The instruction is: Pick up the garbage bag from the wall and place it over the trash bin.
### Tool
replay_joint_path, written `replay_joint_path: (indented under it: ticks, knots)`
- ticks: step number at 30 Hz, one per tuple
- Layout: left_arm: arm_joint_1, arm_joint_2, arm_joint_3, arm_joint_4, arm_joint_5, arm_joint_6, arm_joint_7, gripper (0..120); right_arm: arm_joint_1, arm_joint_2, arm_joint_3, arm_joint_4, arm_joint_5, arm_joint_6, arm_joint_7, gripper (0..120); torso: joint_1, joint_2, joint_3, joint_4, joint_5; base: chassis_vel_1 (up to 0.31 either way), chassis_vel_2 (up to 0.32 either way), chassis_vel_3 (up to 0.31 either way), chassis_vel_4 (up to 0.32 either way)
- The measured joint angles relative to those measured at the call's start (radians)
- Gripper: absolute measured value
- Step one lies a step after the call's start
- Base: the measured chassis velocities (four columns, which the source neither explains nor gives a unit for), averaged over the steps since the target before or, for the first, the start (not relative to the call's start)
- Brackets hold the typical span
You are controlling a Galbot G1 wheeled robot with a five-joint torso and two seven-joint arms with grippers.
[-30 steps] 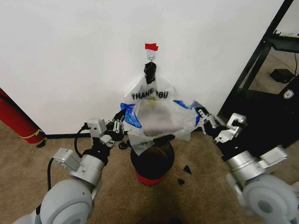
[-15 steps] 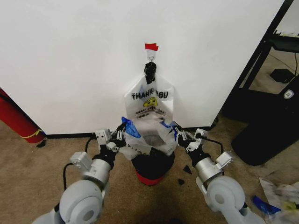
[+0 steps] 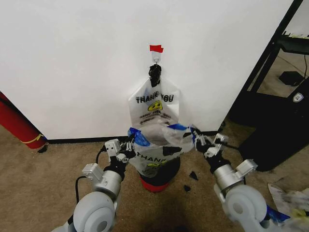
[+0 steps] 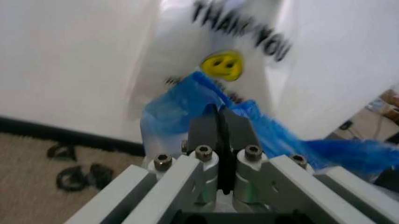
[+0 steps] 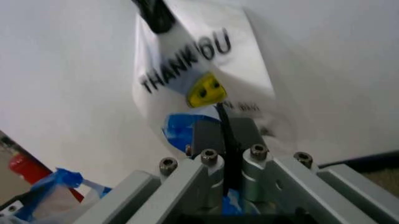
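The garbage bag, clear plastic with blue edges and black print, is stretched open between my two grippers and hangs down over the top and front of the trash bin, a small black bin with a red base. My left gripper is shut on the bag's blue edge at the bin's left. My right gripper is shut on the blue edge at the bin's right. On the white wall, a hook under red tape carries a similar printed bag directly above the bin.
A red cylinder leans at the far left by the black baseboard. A black rack and a large dark object stand at the right. Small black scraps lie on the brown carpet beside the bin.
Both grippers have come down, drawing the bag lower over the bin. The bag's black print now hangs in front of the bin.
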Motion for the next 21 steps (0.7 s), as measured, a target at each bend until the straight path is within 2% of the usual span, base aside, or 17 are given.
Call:
replay_joint_path:
  ticks: [8, 14, 21]
  knots:
    - [0.003, -0.06, 0.019, 0.151, 0.077, -0.103, 0.028, 0, 0.021, 0.076, -0.023, -0.107, -0.09, 0.061, -0.006, 0, 0.0, 0.0, 0.0, 0.0, -0.0002, 0.0, 0.0, 0.0, 0.0]
    - [0.06, -0.04, 0.01, 0.133, 0.115, -0.099, 0.014, 0, -0.038, 0.08, -0.017, -0.114, -0.17, 0.103, -0.018, 0, 0.0, 0.0, 0.0, -0.0002, -0.0003, 0.0, 0.0, 0.0, 0.0]
    - [0.146, 0.037, -0.01, 0.061, 0.127, -0.03, -0.03, 0, -0.121, 0.07, -0.016, -0.081, -0.221, 0.069, 0.023, 0, 0.0, 0.0, 0.0, -0.0002, -0.0001, 0.0, 0.0, 0.0, 0.0]
